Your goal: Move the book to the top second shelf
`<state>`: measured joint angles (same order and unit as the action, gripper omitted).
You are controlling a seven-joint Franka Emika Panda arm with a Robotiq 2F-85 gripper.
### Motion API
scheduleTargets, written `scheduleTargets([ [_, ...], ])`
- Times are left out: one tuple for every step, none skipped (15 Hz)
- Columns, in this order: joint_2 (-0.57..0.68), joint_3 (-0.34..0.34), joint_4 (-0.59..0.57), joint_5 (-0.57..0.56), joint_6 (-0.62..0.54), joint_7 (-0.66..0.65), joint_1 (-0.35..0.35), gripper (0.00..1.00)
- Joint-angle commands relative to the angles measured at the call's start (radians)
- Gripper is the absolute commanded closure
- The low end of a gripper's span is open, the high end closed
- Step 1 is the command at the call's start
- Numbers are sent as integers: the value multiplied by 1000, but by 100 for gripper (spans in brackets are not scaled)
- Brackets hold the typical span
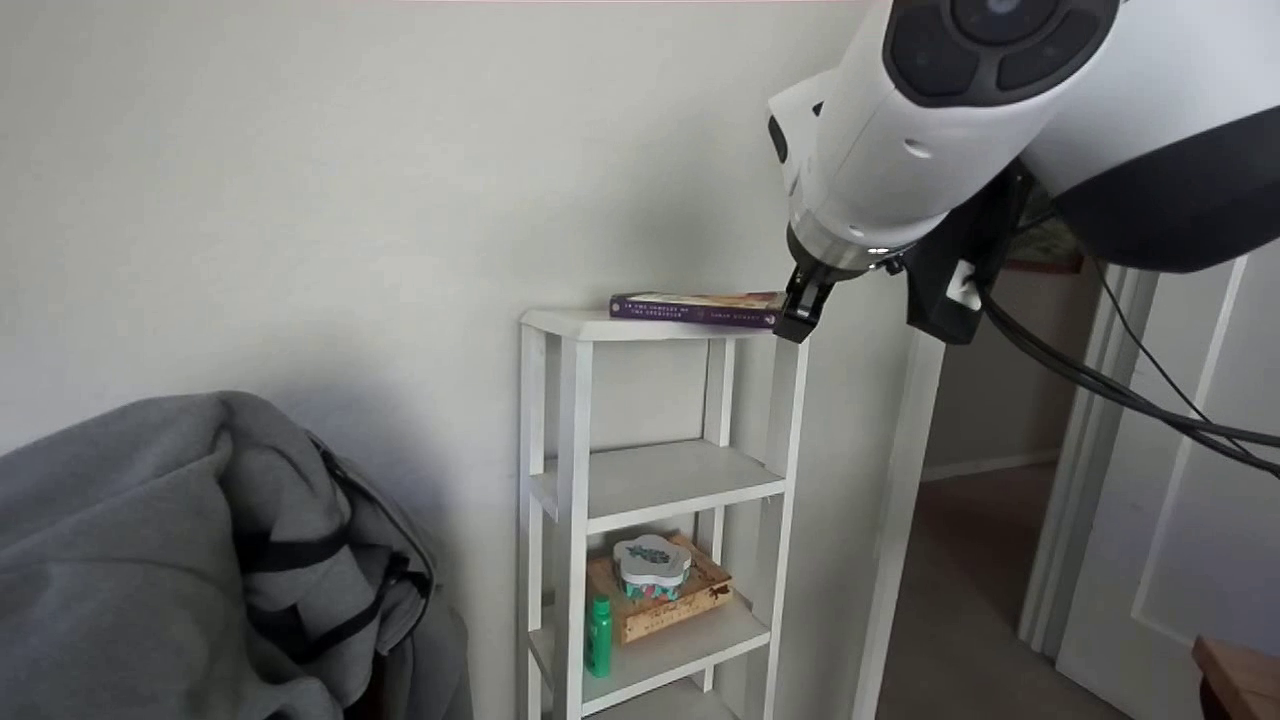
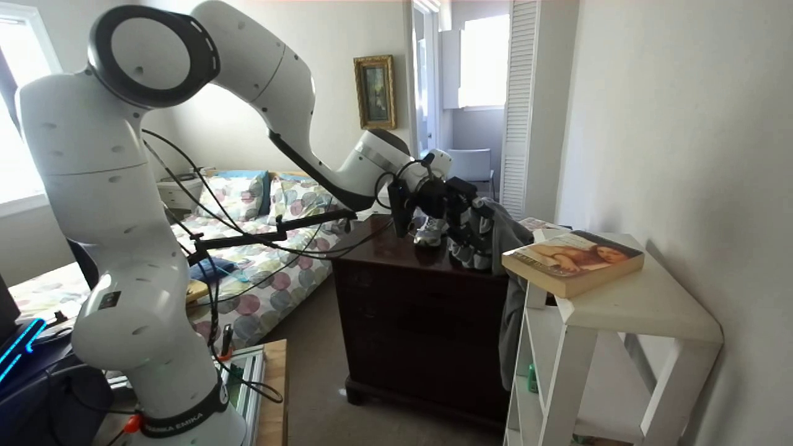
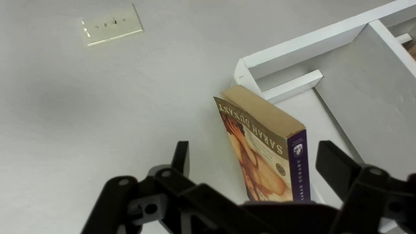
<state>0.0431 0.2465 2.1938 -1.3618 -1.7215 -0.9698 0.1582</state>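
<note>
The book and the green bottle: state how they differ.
The book lies flat; the green bottle stands upright. The book is purple-spined; the bottle looks green all over. The book is on the top board; the bottle, two boards lower. Both rest on the white shelf unit.

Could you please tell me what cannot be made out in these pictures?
Paperback, underside: all views, turned down toward the top board.
Paperback, lower end: wrist view, covered by the gripper.
Shelf unit, feet: both exterior views, cut by the bottom edge.
Green bottle, any lettering: in an exterior view, too small.
Scalloped box, contents: in an exterior view, hidden by its lid.
</note>
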Motion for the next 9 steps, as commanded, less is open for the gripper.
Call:
scheduleTargets([
  [80,-23,-56,-39,34,-24,18,0],
  [93,-26,-65,-42,37,-30,19,0],
  [108,-29,-74,-48,43,-39,20,0],
  [121,-32,-82,-51,43,-47,21,0],
  [133,-34,-91,-57,43,-55,22,0],
  [146,-36,-99,-67,47,-63,24,0],
  [156,-38,-106,-71,48,-70,24,0],
  [168,-40,-113,-80,53,-79,25,0],
  [178,-41,-119,-84,56,-86,26,0],
])
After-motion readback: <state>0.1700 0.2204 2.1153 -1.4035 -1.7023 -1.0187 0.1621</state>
